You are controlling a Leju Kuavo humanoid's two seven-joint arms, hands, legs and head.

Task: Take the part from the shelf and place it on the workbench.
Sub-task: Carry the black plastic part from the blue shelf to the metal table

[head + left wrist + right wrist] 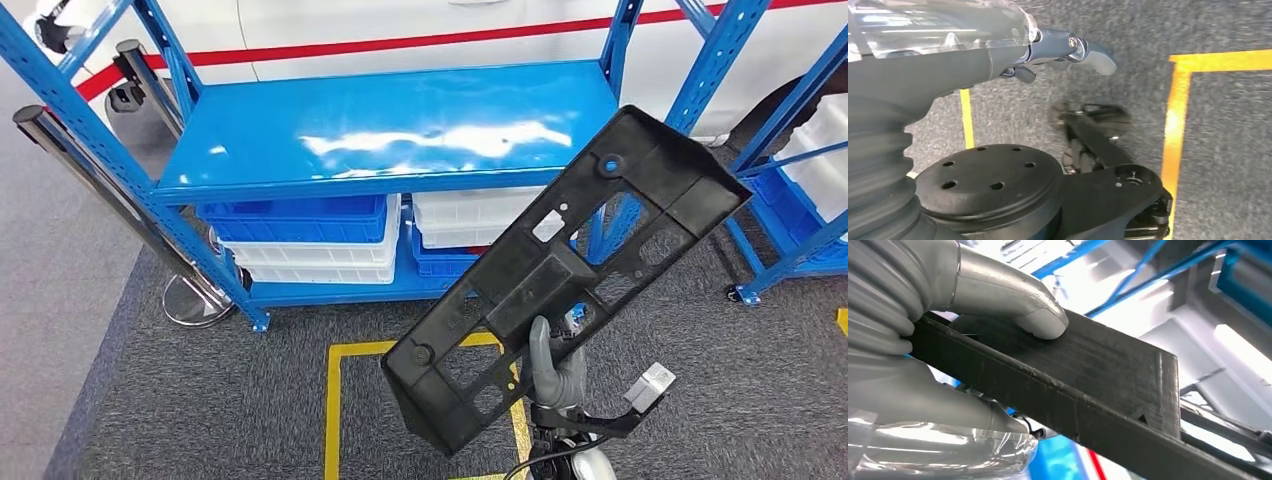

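one hand (556, 372), the right, grips the black part (560, 270), tilted in the air near the blue shelf (400, 130); the left hand (1068, 50) hangs empty, fingers apart; keep the grip firm and the part level while turning toward the workbench.

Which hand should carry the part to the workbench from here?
Right. The right hand already grips the black part, lifted off the blue shelf. The left hand hangs over the carpet, holding nothing.
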